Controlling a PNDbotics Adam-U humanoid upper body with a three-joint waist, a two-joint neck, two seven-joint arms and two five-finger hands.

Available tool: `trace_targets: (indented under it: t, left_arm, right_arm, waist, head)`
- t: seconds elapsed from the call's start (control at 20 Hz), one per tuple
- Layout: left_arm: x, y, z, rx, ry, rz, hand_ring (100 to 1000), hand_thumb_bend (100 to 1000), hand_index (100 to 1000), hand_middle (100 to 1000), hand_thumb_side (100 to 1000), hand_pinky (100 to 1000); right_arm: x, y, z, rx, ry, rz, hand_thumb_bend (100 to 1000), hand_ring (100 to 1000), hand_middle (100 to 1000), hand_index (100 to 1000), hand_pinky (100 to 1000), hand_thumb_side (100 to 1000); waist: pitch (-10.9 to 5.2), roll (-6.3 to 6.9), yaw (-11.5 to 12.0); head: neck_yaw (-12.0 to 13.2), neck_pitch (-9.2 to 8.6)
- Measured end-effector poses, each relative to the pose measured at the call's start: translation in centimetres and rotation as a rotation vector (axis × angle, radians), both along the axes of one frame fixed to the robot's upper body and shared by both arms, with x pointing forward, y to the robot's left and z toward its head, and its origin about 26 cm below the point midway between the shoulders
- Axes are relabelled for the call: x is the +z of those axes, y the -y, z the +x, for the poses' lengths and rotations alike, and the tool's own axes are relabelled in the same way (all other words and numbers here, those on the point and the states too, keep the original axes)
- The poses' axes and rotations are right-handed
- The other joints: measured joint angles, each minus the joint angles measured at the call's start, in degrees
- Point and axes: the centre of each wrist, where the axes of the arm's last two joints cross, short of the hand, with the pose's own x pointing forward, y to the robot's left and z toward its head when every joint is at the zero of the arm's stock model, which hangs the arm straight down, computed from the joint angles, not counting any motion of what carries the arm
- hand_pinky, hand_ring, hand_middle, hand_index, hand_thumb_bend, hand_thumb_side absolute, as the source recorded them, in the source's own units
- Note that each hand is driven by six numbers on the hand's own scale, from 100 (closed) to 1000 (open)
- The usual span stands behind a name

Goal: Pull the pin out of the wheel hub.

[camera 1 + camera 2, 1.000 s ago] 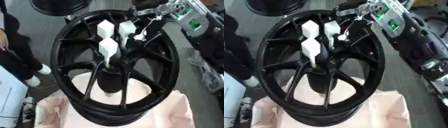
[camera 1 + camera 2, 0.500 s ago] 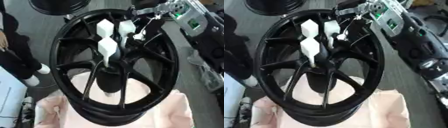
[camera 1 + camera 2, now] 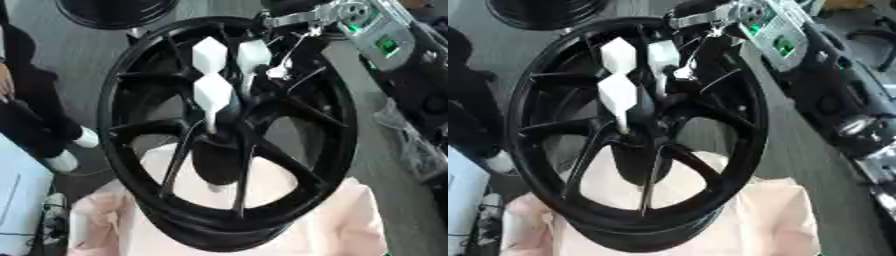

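A black spoked wheel point(image 3: 131, 165) stands tilted on a pale pink cloth point(image 3: 359, 225). Three white pins with blocky heads stick out around its hub point(image 3: 223, 150): one upper left point(image 3: 209, 54), one upper right point(image 3: 254, 55), one lower point(image 3: 214, 95). My right arm point(image 3: 381, 35), silver with green parts, comes in from the upper right. Its silver right hand point(image 3: 284, 55) sits just right of the upper right pin, bright against the black spokes, with a small white piece point(image 3: 278, 73) below it. Whether it touches that pin is hidden. My left hand shows in neither view.
A second black wheel point(image 3: 114, 10) lies at the top left. A person's dark legs and white shoes point(image 3: 74, 145) stand at the left. Dark machinery point(image 3: 842, 100) fills the right side. Grey floor shows through the spokes.
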Motion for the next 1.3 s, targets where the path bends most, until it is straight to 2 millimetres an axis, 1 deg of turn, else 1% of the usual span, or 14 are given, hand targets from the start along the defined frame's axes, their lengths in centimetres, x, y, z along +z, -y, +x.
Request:
trace_targets:
  t: [0.15,0.35,0.55,0.85,1.05,1.3]
  left_arm:
    - [0.0,0.0,0.0,0.001,-0.001,0.000,747,188,674,615,830,547]
    - [0.0,0.0,0.0,0.001,-0.001,-0.001,747,187,674,614,829,547]
    - [-0.1,0.0,0.0,0.003,-0.005,-0.001,747,187,674,614,829,547]
    - [-0.2,-0.1,0.0,0.003,-0.007,-0.001,747,188,675,613,829,547]
    - [-0.2,-0.1,0.0,0.005,-0.009,-0.002,746,189,675,613,829,548]
    - [-0.2,-0.1,0.0,0.007,-0.010,-0.002,746,190,675,613,827,548]
  right_arm:
    - [0.1,0.1,0.0,-0.009,-0.007,0.007,100,581,356,517,713,185]
    - [0.3,0.2,0.0,-0.022,-0.018,0.019,100,558,323,480,697,100]
    - [0.5,0.3,-0.1,-0.034,-0.025,0.037,100,537,294,449,681,100]
    - [1.2,0.4,-0.3,-0.053,-0.030,0.076,100,533,285,440,676,100]
    - [2.4,1.0,-0.5,-0.074,-0.013,0.118,100,525,280,439,671,100]
    - [4.8,2.7,-1.4,-0.111,0.019,0.234,100,517,274,436,667,100]
  waist:
    - [0.00,0.00,0.0]
    - [-0.04,0.00,0.0]
    - [-0.12,0.01,0.0]
    - [-0.33,0.01,-0.1]
    - [-0.60,-0.01,-0.3]
    - [-0.99,-0.01,-0.8]
  head:
    - [0.0,0.00]
    - [-0.1,0.00]
    - [-0.2,0.00]
    - [-0.4,0.00]
    - [-0.3,0.00]
    - [0.4,0.00]
